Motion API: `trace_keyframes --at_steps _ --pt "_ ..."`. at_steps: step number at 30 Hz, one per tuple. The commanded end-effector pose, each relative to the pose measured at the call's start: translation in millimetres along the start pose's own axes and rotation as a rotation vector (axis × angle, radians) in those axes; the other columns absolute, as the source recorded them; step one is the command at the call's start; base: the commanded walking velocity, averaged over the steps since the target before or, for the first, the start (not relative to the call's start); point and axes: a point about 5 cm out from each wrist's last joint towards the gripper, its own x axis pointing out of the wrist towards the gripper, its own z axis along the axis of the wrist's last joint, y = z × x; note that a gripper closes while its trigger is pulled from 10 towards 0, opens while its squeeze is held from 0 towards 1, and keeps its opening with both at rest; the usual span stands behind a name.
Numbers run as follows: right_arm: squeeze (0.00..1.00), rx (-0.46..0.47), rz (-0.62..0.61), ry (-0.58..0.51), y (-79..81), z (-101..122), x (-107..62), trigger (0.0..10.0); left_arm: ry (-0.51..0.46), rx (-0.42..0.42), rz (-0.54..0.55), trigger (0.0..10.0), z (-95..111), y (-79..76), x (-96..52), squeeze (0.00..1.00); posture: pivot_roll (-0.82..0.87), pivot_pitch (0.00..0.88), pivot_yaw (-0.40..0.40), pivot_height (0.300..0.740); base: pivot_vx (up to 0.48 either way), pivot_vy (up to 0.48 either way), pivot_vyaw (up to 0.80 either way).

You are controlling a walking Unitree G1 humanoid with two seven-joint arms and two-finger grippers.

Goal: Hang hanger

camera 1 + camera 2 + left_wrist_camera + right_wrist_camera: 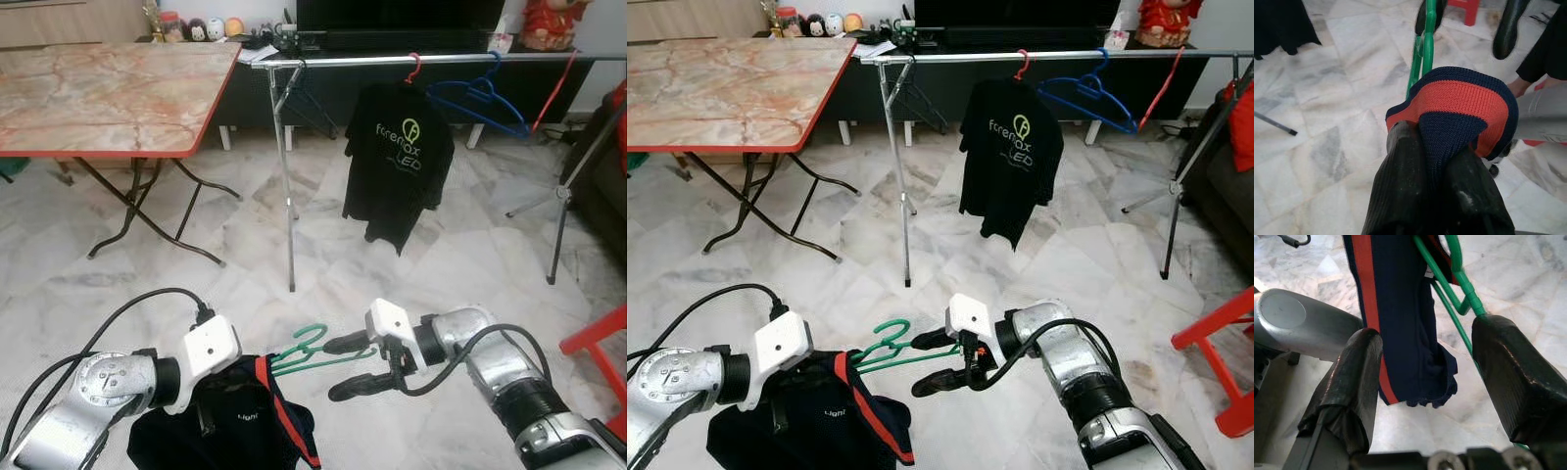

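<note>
Navy shirt (235, 416) with its red-striped collar is pinched tight in the left gripper (1437, 161), green hanger (312, 351) poking out toward the right gripper (355, 366) (fingers spread, one brushing the wire), low over marble floor (245, 255)

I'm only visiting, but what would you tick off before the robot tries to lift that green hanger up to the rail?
1. Left tool grips the dark shirt's striped collar: ok, shut on the fabric.
2. Right tool holds the green hanger: not ok, its fingers are open, one either side of the hanger wire.
3. Shirt is seated on the hanger: cannot tell, the cloth is bunched.
4. Free space on the clothes rail: ok, a bare stretch lies between the left post and the hanging black T-shirt.
5. Rail within reach: not ok, it stands well ahead across the floor.
</note>
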Motion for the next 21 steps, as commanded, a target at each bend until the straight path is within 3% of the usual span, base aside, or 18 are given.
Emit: trace_keyframes --at_steps 1,5,6,7,10,15,21 --pt "0.00 -0.023 -0.001 0.026 0.6 -0.7 4.5 10.0 -0.046 0.037 -0.050 10.0 14.6 -1.5 2.5 0.00 0.04 0.000 0.013 0.740 0.000 0.000 0.00" --pt "0.00 -0.033 -0.015 0.031 -0.6 -0.2 4.3 10.0 -0.046 0.034 -0.059 10.0 15.1 -1.6 2.5 0.00 0.04 0.000 0.014 0.740 0.000 0.000 0.00" --pt "0.00 -0.031 -0.042 0.020 -3.8 2.0 3.6 10.0 -0.034 0.034 -0.073 10.0 14.0 -2.8 3.0 0.00 0.04 0.000 0.014 0.740 0.000 0.000 0.00" --pt "0.00 -0.062 -0.146 0.051 -15.9 6.8 0.8 10.0 0.003 0.030 -0.108 10.0 9.0 -5.6 5.2 0.00 0.04 0.000 0.008 0.740 0.000 0.000 0.00" --pt "0.00 -0.090 -0.191 0.070 -21.9 10.6 -0.5 10.0 0.026 0.022 -0.136 10.0 6.2 -8.0 6.3 0.00 0.04 0.000 0.007 0.740 0.000 0.000 0.00" --pt "0.00 -0.099 -0.170 0.023 -23.1 20.7 -3.2 10.0 0.053 0.008 -0.148 10.0 0.4 -9.6 4.4 0.00 0.04 0.011 0.009 0.740 0.000 0.000 0.00" --pt "0.00 -0.088 -0.093 0.035 -15.1 13.4 -4.0 10.0 0.055 -0.010 -0.148 10.0 -2.3 -10.1 3.1 0.00 0.04 0.018 0.015 0.740 0.000 0.000 0.00"
